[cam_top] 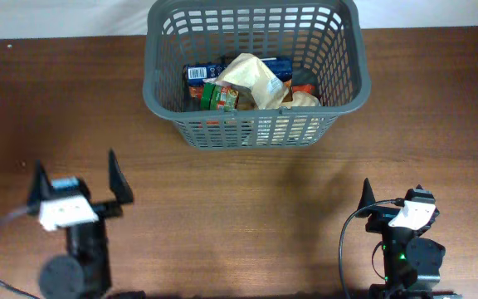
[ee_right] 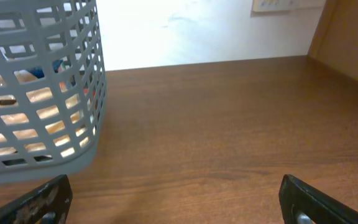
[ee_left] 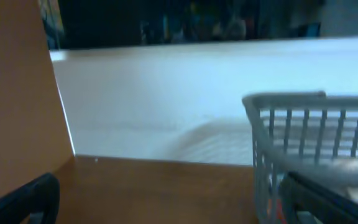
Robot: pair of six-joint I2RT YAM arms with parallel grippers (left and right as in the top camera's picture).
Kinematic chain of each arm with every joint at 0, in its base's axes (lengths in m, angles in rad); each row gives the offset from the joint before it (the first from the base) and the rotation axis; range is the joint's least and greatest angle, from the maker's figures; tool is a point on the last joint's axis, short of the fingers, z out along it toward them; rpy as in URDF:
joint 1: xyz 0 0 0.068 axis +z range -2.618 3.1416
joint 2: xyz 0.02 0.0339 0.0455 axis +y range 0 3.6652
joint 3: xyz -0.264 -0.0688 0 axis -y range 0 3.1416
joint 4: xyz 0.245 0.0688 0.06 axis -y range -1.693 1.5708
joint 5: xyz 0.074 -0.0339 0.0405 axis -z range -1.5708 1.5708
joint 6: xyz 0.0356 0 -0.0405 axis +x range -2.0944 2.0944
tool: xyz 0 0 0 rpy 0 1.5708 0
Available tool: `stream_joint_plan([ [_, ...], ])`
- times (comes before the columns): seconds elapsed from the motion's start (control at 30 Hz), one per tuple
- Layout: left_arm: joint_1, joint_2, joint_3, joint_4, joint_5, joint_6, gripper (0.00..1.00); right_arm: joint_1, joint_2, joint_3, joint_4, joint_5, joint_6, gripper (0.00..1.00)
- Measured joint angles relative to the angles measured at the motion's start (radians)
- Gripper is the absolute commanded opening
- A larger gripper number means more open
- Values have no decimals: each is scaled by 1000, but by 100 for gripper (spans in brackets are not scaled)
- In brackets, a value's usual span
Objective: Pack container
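- The basket (cam_top: 256, 130) sits on the desk (cam_top: 247, 199), with a beige bag (cam_top: 256, 79) and a blue box (cam_top: 197, 73) inside.
- The left claw (cam_top: 75, 159) is down-left of the basket, well apart from it, spread wide and holding nothing.
- The right claw (cam_top: 392, 189) is down-right of the basket, also wide open and empty.

Overhead evenly lit, sharp, faint shadow by container (cam_top: 222, 133). Left wrist view blurry, blue-tinted. Right wrist wall (ee_right: 197, 31) glares white.
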Motion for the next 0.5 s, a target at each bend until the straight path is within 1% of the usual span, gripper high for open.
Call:
stream_joint_plan([
  [0.07, -1, -102, -133, 13, 6, 0, 99, 0, 0, 0, -1, 0, 0, 99],
  [0.17, -14, -182, -255, 9, 12, 0, 99, 0, 0, 0, -1, 0, 0, 99],
  [0.27, -34, -222, -323, 5, 14, 0, 99, 0, 0, 0, -1, 0, 0, 99],
  [0.5, -100, -278, -413, -32, 14, 0, 99, 0, 0, 0, -1, 0, 0, 99],
])
